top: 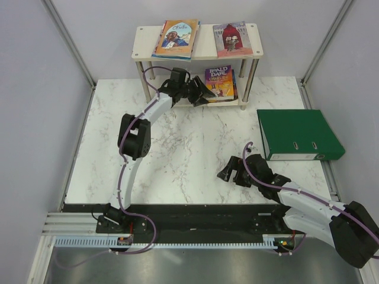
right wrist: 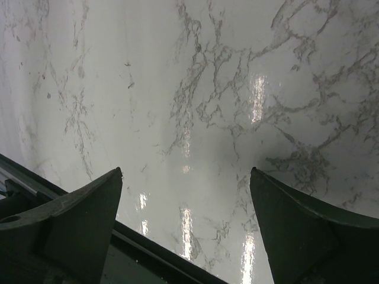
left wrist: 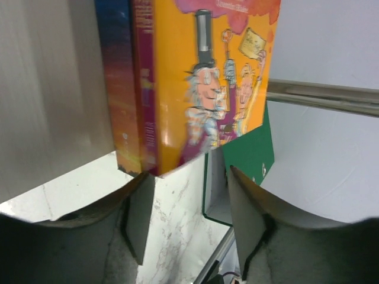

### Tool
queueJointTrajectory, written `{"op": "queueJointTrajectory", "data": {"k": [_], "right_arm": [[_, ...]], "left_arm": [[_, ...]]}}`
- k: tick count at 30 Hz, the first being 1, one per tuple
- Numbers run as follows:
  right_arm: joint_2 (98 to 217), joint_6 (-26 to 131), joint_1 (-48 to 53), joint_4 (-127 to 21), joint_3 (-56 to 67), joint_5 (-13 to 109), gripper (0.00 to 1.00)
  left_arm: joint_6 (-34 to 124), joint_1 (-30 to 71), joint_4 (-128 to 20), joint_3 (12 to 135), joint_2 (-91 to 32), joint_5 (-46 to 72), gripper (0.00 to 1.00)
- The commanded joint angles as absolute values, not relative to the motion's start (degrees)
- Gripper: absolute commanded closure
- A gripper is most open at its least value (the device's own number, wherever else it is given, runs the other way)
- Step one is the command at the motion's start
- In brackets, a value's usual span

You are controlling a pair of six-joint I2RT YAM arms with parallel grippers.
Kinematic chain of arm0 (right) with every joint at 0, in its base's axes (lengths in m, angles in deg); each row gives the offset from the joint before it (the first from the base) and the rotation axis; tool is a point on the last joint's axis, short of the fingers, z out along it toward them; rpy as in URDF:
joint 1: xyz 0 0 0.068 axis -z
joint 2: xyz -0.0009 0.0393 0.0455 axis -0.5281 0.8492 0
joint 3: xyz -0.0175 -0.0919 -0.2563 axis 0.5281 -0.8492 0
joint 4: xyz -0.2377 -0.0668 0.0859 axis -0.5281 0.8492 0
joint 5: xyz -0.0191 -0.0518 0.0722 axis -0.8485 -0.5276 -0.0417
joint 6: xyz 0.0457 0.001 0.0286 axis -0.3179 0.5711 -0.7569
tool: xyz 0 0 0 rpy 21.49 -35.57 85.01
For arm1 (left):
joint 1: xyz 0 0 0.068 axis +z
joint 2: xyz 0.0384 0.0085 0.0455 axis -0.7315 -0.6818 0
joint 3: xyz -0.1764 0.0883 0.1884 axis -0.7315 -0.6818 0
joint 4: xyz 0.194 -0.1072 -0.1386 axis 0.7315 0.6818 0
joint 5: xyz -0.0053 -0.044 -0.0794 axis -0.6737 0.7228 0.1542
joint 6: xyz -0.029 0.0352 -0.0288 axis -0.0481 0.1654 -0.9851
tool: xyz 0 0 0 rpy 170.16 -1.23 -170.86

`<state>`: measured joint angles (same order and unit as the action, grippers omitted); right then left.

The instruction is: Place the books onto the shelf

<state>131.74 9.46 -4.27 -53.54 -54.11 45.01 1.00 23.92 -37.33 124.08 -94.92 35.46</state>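
Hovering at the shelf (top: 142, 45)'s lower board, left gripper (top: 198, 92) sits just beside the Roald Dahl book (top: 220, 83) lying there; orange-blue book (top: 176, 38) and red book (top: 232, 38) lie on the top board; right gripper (top: 231, 171) hangs over the marble table (top: 177, 154) | left wrist: fingers (left wrist: 139, 219) parted, Roald Dahl book's corner just beyond them, ungripped | right wrist: jaws spread wide over marble.

Green ring binder (top: 299, 133) flat on marble table (top: 177, 154), right side
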Motion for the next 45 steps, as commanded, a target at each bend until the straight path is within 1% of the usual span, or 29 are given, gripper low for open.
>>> {"op": "queueJointTrajectory", "data": {"k": [1,2,3,5,12,15,18,19,21,22,24,25,26,28,29,31,36,41,45], "right_arm": [[132.1,9.1,-4.3,-55.3,-52.8,45.1,0.05],[132.1,9.1,-4.3,-55.3,-52.8,45.1,0.04],[132.1,9.1,-4.3,-55.3,-52.9,45.1,0.04],[132.1,9.1,-4.3,-55.3,-52.9,45.1,0.04],[132.0,9.1,-4.3,-55.3,-52.8,45.1,0.04],[131.7,9.1,-4.3,-55.3,-52.9,45.0,0.04],[131.8,9.1,-4.3,-55.3,-52.8,45.1,0.04],[131.8,9.1,-4.3,-55.3,-52.9,45.0,0.05],[131.7,9.1,-4.3,-55.3,-52.8,45.1,0.04],[131.7,9.0,-4.3,-55.2,-52.7,45.1,0.04],[131.7,9.4,-4.3,-55.1,-52.5,44.9,0.04],[131.8,9.6,-4.4,-55.0,-52.2,44.5,0.04],[132.2,9.9,-4.3,-54.7,-51.3,44.3,0.04],[134.1,11.1,-4.3,-54.1,-49.6,43.7,0.04],[134.9,12.0,-4.2,-52.6,-47.0,43.1,0.04],[137.4,16.1,-4.3,-49.6,-44.0,41.7,0.04],[141.9,26.9,-4.3,-43.7,-32.7,33.0,0.04],[145.1,35.3,-4.4,-38.3,-22.2,24.2,0.02],[146.9,41.7,-3.4,-36.6,-17.9,17.6,0.02]], "left_arm": [[2.2,24.2,-38.1,124.6,-93.8,37.2,0.36],[2.7,24.2,-38.1,123.7,-93.0,37.4,0.34],[3.6,24.2,-38.1,123.3,-92.5,37.6,0.19],[4.3,24.2,-38.1,122.0,-91.6,37.6,0.17],[7.0,24.1,-37.1,120.1,-90.3,39.9,0.16],[9.5,23.8,-36.9,115.1,-87.7,39.2,0.15],[12.9,23.2,-38.1,107.7,-82.5,37.3,0.13],[13.6,22.9,-38.8,103.0,-78.9,36.8,0.13],[15.4,22.6,-40.9,97.9,-75.3,35.6,0.11],[16.0,22.2,-41.7,92.6,-71.0,35.2,0.11],[18.3,21.7,-42.9,87.3,-66.5,33.6,0.08],[19.2,21.3,-43.1,82.4,-64.3,32.8,0.05],[21.0,21.1,-43.2,79.7,-59.7,31.7,0.02],[22.6,20.8,-42.3,72.5,-55.5,31.3,0.01],[24.0,20.8,-41.2,70.4,-50.9,30.0,0.01],[25.7,20.8,-38.5,64.4,-46.1,28.4,0.0],[30.1,20.8,-31.4,56.9,-33.3,21.6,0.0],[29.9,20.9,-24.5,52.5,-28.5,14.3,0.0],[29.4,20.9,-22.7,51.7,-26.9,12.4,0.0]]}}
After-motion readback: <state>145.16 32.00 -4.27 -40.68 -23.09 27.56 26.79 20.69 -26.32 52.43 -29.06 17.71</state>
